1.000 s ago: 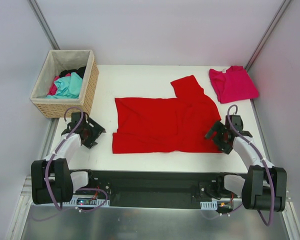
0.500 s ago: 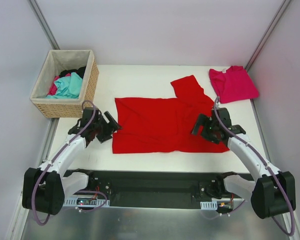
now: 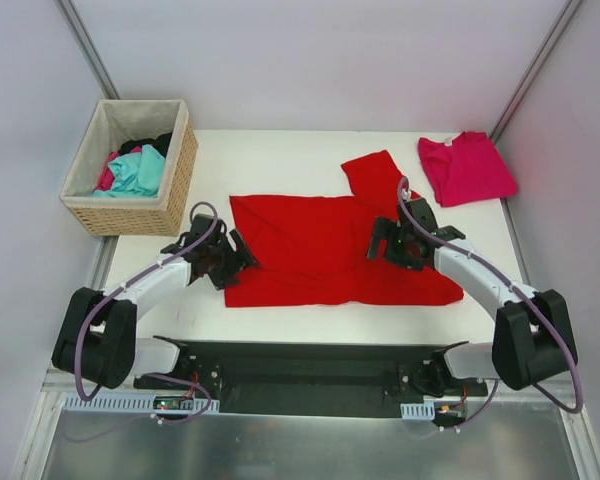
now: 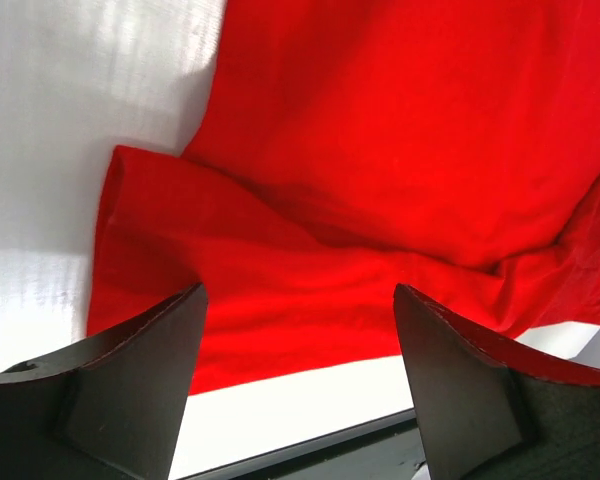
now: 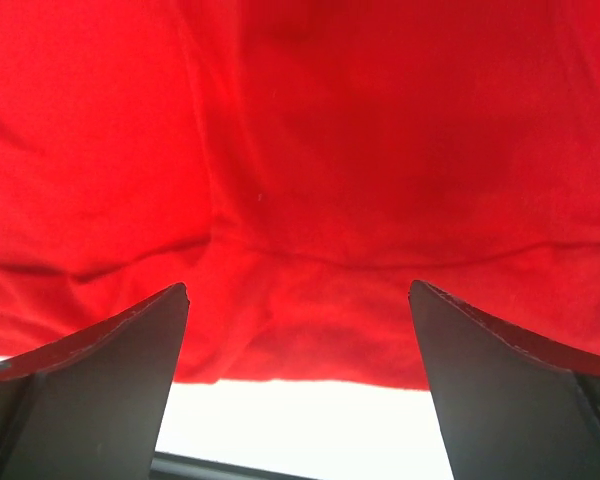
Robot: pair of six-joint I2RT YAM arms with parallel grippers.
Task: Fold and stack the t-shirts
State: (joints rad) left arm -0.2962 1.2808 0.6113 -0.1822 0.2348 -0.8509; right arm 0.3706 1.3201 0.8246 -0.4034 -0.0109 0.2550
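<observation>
A wicker basket (image 3: 115, 217) stands at the table's (image 3: 280, 160) 10 o'clock corner, holding a heap of teal, pink and black clothes (image 3: 135, 168). At the basket's 5 o'clock, the left gripper (image 3: 238, 262) sits at the left edge of the red t-shirt (image 3: 310, 255), its jaws spread wide and pointing toward 3 o'clock. In the left wrist view both fingers frame rumpled red cloth, with a folded hem corner at 9 o'clock and bare white table beyond it. Whether the fingers touch the cloth cannot be told.

The red t-shirt lies spread across the middle of the table, creased, with one sleeve reaching toward 1 o'clock. The right gripper (image 3: 380, 243) is over the shirt's right part, jaws wide apart and pointing toward 9 o'clock. Its wrist view shows red cloth and, below it, bare white table between the fingers. The magenta-pink t-shirt (image 3: 467, 168) lies folded at the table's 2 o'clock corner, apart from the red one.
</observation>
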